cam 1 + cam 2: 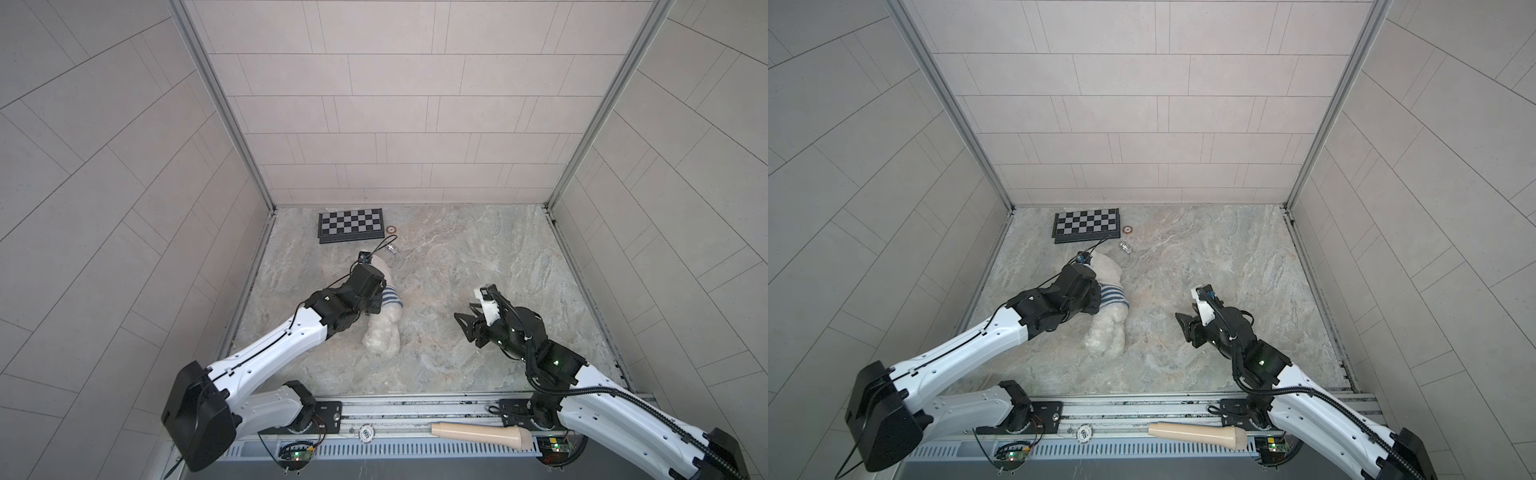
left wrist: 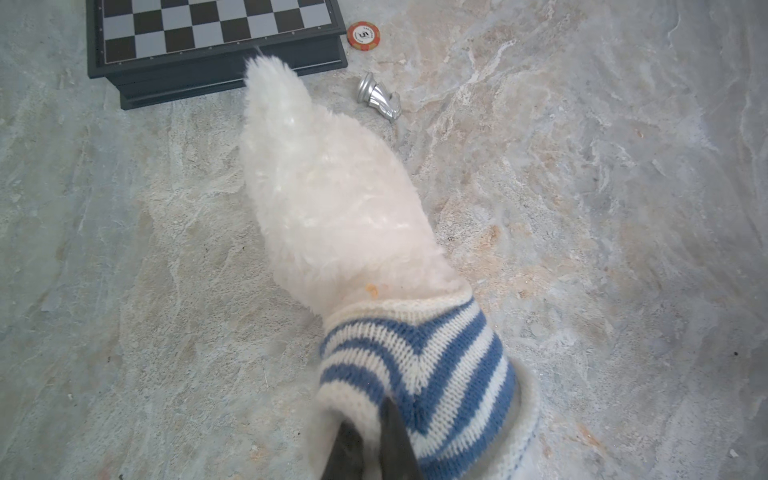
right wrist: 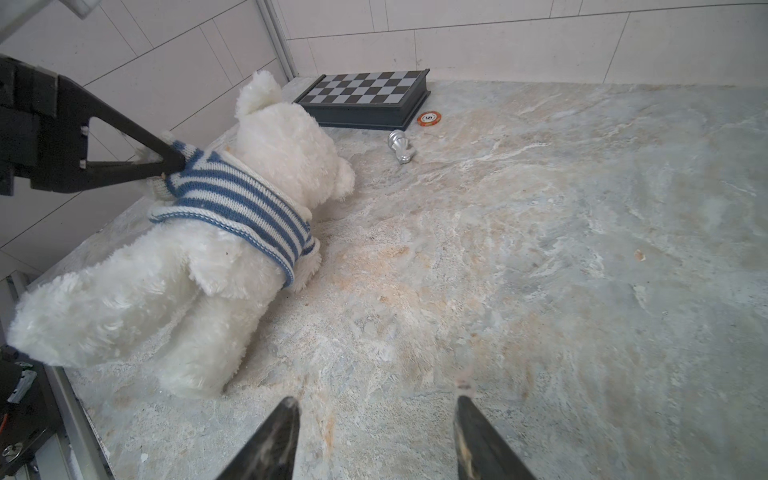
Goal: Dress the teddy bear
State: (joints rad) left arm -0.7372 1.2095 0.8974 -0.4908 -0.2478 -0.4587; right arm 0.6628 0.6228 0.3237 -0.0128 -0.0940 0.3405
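You're looking into a cell closed on three sides by pale, large-tiled walls with thin dark joints: back wall (image 1: 407, 104) ahead, left wall (image 1: 104, 166), right wall (image 1: 685, 187). Grey metal posts (image 1: 225, 108) run down both back corners. Below, the tabletop (image 1: 478, 257) is marbled grey and beige stone. A metal rail (image 1: 415, 409) runs along its near edge. Light's soft and even, shadows faint.

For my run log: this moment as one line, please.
left gripper: jaws shut on striped sweater | right gripper: jaws open | teddy bear: sweater around torso
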